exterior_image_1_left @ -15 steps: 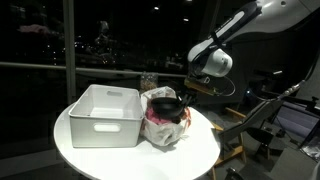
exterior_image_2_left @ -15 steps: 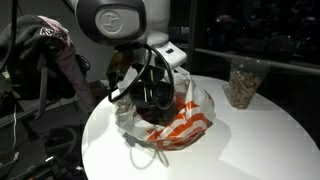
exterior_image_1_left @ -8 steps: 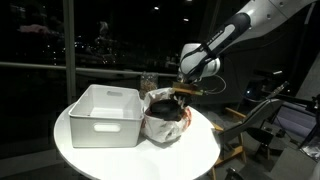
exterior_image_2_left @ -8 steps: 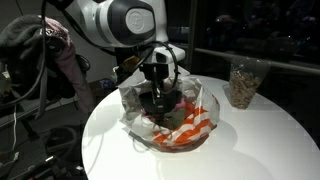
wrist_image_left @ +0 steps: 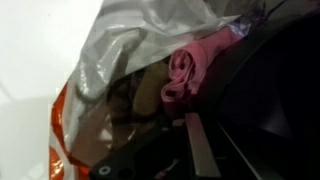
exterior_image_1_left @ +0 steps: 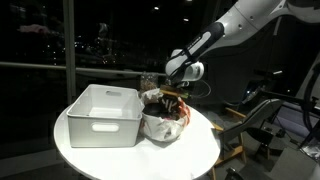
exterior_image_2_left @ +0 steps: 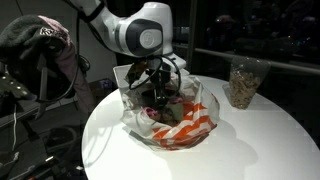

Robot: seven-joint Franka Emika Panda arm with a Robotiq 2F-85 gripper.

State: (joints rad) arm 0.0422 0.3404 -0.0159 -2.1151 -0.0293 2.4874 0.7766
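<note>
A crumpled clear plastic bag with red and white stripes (exterior_image_1_left: 160, 126) (exterior_image_2_left: 182, 124) sits on the round white table (exterior_image_1_left: 202, 150) (exterior_image_2_left: 255, 140). My gripper (exterior_image_1_left: 171, 98) (exterior_image_2_left: 156, 97) reaches down into the bag's open top, among dark contents. In the wrist view the gripper (wrist_image_left: 215, 150) is dark and close up, with one grey finger (wrist_image_left: 200, 145) showing. Beside it lie the bag's film (wrist_image_left: 120, 40) and a pink soft item (wrist_image_left: 185, 70). The jaws look shut; whether anything is pinched between them is hidden.
A white rectangular bin (exterior_image_1_left: 100, 115) stands on the table right beside the bag. A clear cup of brownish snacks (exterior_image_2_left: 242, 82) stands farther off. Clothing hangs over a chair (exterior_image_2_left: 50, 45) off the table. Dark windows lie behind.
The arm has shifted slightly over the bag's opening and dipped into it. The bag has shifted and crumpled slightly. The jaws stay shut.
</note>
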